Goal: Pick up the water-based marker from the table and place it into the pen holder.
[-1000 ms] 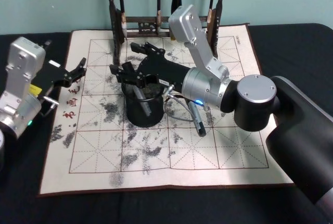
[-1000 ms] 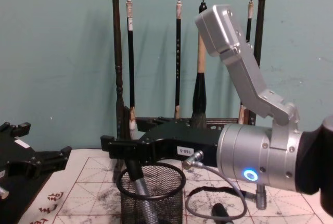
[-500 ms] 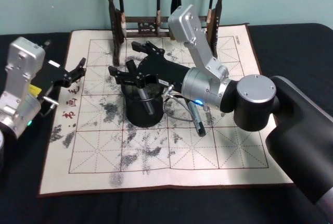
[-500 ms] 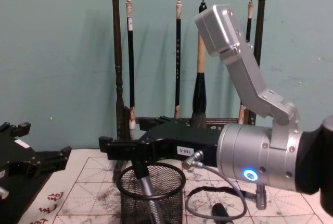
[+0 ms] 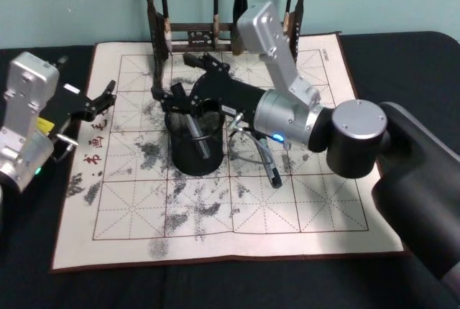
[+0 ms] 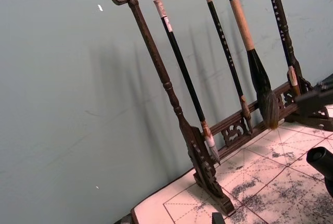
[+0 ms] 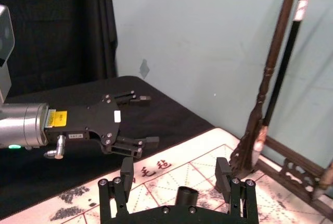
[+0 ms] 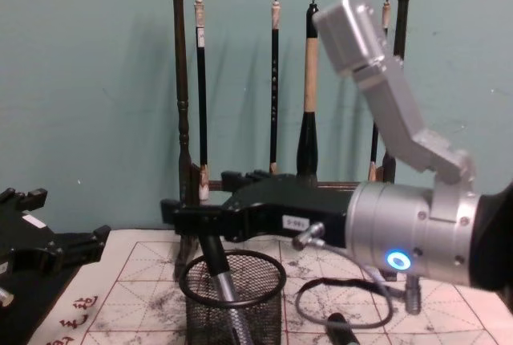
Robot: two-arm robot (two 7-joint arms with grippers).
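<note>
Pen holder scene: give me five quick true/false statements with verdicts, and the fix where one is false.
1. The marker sits inside the pen holder, leaning. True.
2. The right hand is clamped on the marker. False: its fingers stand apart on either side of the marker's top, not touching it.
3. The left hand holds a brush. False: it is open and empty, off to the left of the holder.
4. The brush rack stands behind the pen holder, at the far edge of the mat. True.
5. The pen holder has tipped over. False: it stands upright on the mat.
</note>
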